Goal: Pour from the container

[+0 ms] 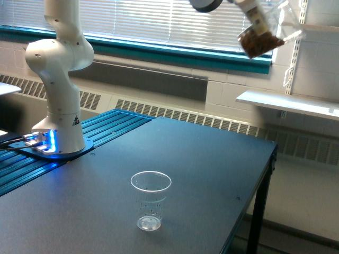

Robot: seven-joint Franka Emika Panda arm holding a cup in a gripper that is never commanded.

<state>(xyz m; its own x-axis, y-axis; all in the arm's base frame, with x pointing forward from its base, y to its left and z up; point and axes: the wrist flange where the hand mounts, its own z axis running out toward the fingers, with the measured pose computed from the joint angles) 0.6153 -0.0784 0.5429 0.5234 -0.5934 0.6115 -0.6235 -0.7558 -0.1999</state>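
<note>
The container [259, 42] hangs at about one o'clock in the exterior view, high above the dark table [212, 174], tilted, with brown pieces gathered low inside it. The gripper [258, 21] appears pinched on it, though blur hides the fingers, so I cannot tell for certain. The clear cup [150, 200] stands upright at six o'clock, well apart from the container and apparently empty. The risk is that tipping starts this far off and this high, so pieces miss the cup or bounce out.
</note>
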